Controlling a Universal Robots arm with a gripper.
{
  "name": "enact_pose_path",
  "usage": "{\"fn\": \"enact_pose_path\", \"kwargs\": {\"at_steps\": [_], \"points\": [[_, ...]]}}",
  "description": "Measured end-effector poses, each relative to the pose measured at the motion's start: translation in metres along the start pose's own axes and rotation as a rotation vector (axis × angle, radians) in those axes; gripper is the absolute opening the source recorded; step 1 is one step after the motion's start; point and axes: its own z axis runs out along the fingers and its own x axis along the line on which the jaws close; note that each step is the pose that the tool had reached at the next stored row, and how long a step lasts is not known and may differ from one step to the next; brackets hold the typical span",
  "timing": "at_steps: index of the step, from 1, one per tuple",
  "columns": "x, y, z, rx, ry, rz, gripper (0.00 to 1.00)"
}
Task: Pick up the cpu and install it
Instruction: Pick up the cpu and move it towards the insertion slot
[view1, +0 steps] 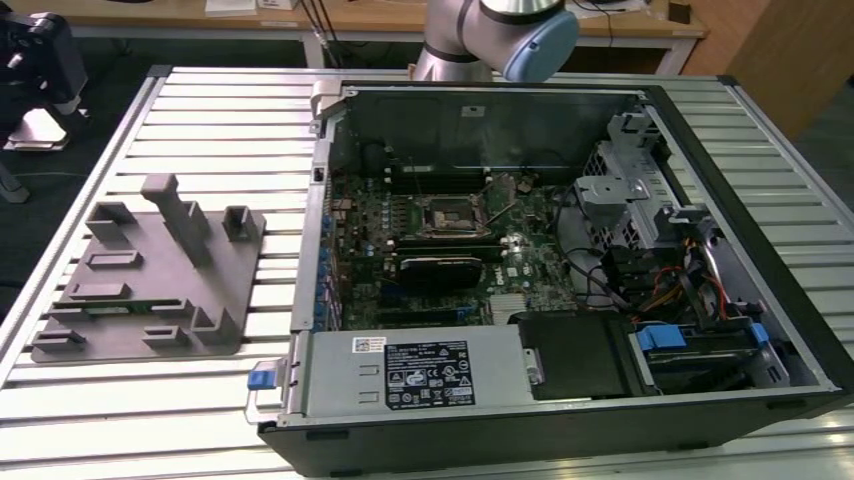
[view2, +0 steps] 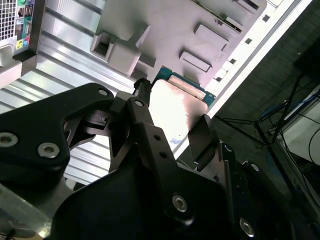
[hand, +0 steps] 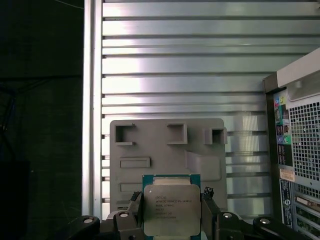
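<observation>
The small flat square cpu (hand: 171, 209), with a shiny silver metal lid and a thin green rim, is clamped between the arm's black metal fingers (view2: 146, 122). They are closed in on two opposite edges and hold it off the surface, over the grey moulded plastic fixture tray (hand: 165, 150). The chip should be light and quite stiff. Its smooth lid probably offers little friction and its underside is likely fragile, so this edge grip seems the right one: the rim takes the pressure and both faces stay untouched. Any slip or skew in the hold would probably matter at the socket. On the exterior view's left the tray lies on the ribbed silver aluminium worktop (view1: 134, 400). Toward the middle an open black desktop computer case (view1: 534, 445) lies on its side, exposing its green motherboard (view1: 534, 250). The square black-framed socket (view1: 447, 212) sits near the board's centre, with a larger black block (view1: 441, 270) just beside it. Further right are grey metal drive bays with a blue plastic tab (view1: 661, 338). Behind the case, the grey and blue robot arm (view1: 494, 30) rises in front of a pale wooden desk (view1: 360, 15).
</observation>
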Motion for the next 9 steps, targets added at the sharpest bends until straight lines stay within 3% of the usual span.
{"fn": "enact_pose_path", "kwargs": {"at_steps": [9], "points": [[-0.0076,0.0005,0.0002,0.0001,0.0001,0.000,0.55]]}}
